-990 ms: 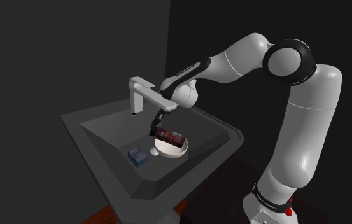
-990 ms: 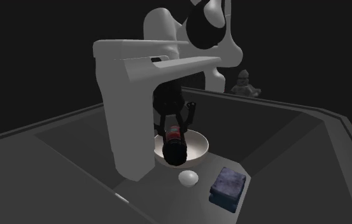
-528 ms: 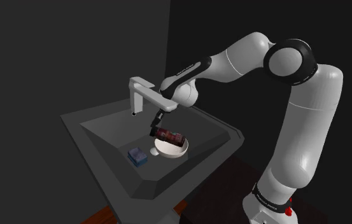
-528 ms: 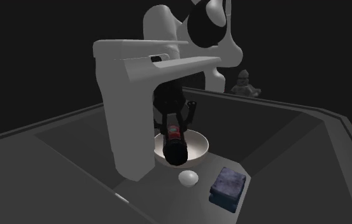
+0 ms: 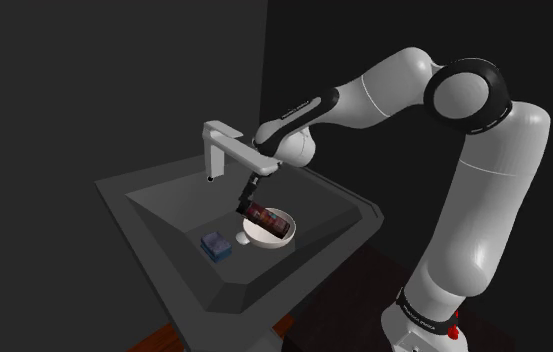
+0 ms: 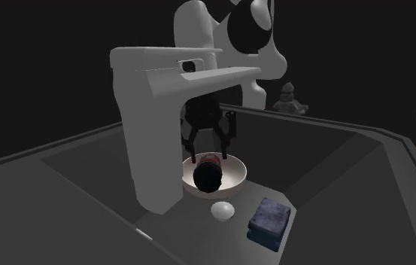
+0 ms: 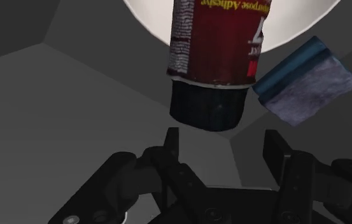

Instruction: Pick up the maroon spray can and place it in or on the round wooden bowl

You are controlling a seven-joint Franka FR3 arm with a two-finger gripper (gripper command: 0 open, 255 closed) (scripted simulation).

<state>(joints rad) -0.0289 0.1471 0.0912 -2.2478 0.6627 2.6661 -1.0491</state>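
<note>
The maroon spray can with its black cap lies on its side in the pale round bowl on the sink floor. In the second exterior view the can rests inside the bowl, cap end toward the camera. My gripper hangs just above it, open, its fingers clear of the can. In the wrist view the can lies beyond the spread fingertips of the gripper, over the bowl, not touched by either finger.
A tall white faucet arches over the sink, close beside the gripper. A blue sponge and a small white ball lie on the sink floor next to the bowl. Sloped sink walls surround everything.
The fingers have opened and let go of the can, which now lies lower in the bowl. The gripper has pulled back slightly upward.
</note>
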